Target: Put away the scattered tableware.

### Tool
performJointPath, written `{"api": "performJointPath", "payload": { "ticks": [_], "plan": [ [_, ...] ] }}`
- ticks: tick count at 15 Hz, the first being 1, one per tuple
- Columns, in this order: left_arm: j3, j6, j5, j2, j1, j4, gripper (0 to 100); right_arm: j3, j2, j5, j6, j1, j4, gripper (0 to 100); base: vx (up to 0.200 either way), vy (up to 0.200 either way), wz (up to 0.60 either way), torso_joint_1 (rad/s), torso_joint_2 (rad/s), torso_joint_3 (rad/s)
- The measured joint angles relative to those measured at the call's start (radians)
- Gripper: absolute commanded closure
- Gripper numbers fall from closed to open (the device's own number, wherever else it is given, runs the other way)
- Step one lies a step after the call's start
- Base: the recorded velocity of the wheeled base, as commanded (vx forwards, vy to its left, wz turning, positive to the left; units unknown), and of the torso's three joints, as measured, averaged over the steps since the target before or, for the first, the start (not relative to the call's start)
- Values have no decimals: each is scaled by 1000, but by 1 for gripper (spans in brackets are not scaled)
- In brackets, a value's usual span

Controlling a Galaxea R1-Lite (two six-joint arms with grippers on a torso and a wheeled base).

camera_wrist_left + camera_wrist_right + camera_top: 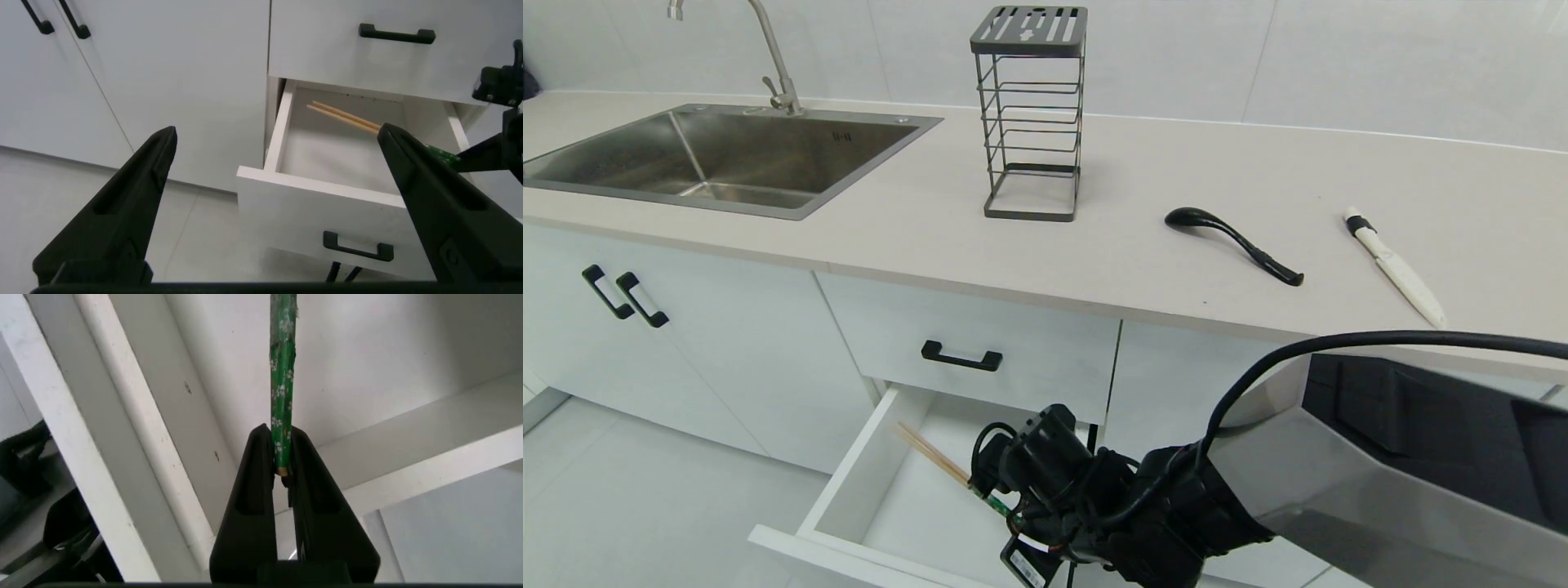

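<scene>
An open white drawer (849, 478) is under the counter. My right gripper (1006, 508) hangs over the drawer's inside, shut on a pair of green patterned chopsticks (283, 376) whose free ends point down toward the drawer floor (368, 359). A black spoon (1232, 242) and a white knife (1394, 266) lie on the counter at the right. My left gripper (278, 135) is open and holds nothing, out in front of the drawer (315, 184), with the green patterned chopsticks beyond it.
A dark wire utensil rack (1032, 114) stands mid-counter by the wall. A steel sink (727, 155) with a tap fills the counter's left end. A shut drawer with a black handle (961, 356) is just above the open one. Cabinet doors stand to the left.
</scene>
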Motion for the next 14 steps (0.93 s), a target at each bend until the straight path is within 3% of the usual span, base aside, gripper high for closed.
{"api": "performJointPath", "payload": {
  "ticks": [5, 14],
  "plan": [
    [0, 0, 0, 0, 0, 0, 0, -91, 22, 0, -45, 2, 80, 100, 0, 0, 0, -55, 105, 37],
    [0, 0, 0, 0, 0, 0, 0, -161, 59, -3, -41, -9, 91, 100, 0, 0, 0, -76, 117, 52]
  ]
}}
